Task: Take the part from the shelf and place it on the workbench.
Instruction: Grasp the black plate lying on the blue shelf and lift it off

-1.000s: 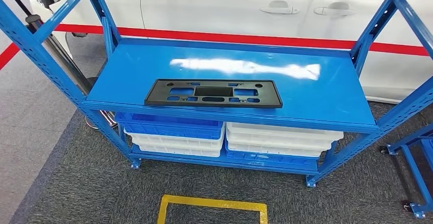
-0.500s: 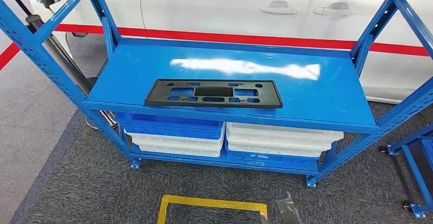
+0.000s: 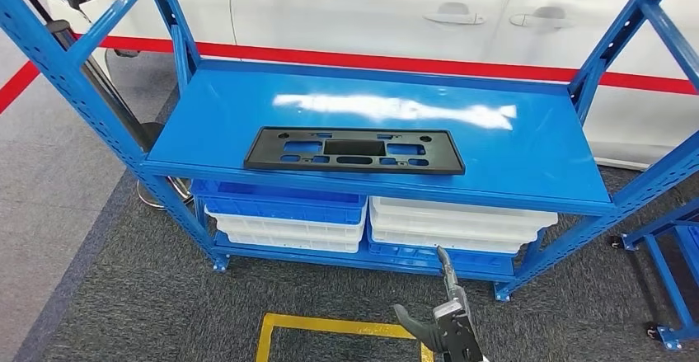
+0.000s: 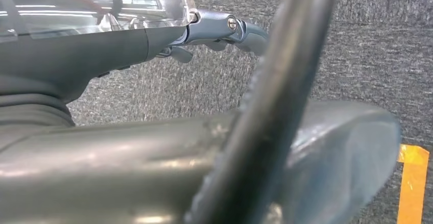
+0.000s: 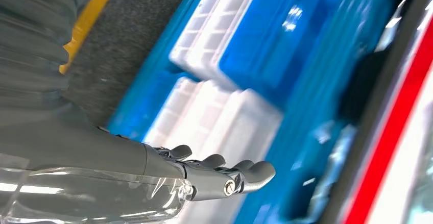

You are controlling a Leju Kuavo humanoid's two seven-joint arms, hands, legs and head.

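Note:
A flat black plastic part (image 3: 354,149) with several cut-outs lies near the front edge of the blue shelf board (image 3: 511,131), a little left of its middle. My right hand (image 3: 443,325) is low in the head view, in front of the shelf and well below the part, fingers spread and holding nothing. In the right wrist view the same right hand (image 5: 214,175) stretches its fingers toward the stacked bins. My left hand (image 4: 219,30) hangs over grey carpet with its fingers stretched out and nothing in them.
Under the board sit a blue bin (image 3: 280,205) and white bins (image 3: 462,226). Blue uprights (image 3: 74,82) frame both ends. A yellow tape square (image 3: 330,326) marks the carpet. A white car (image 3: 371,7) stands behind, and another blue frame (image 3: 672,296) at the right.
My right hand has risen into the bottom of the head view, from out of sight to a sliver to fully seen. The camera has shifted slightly; the part lies where it was.

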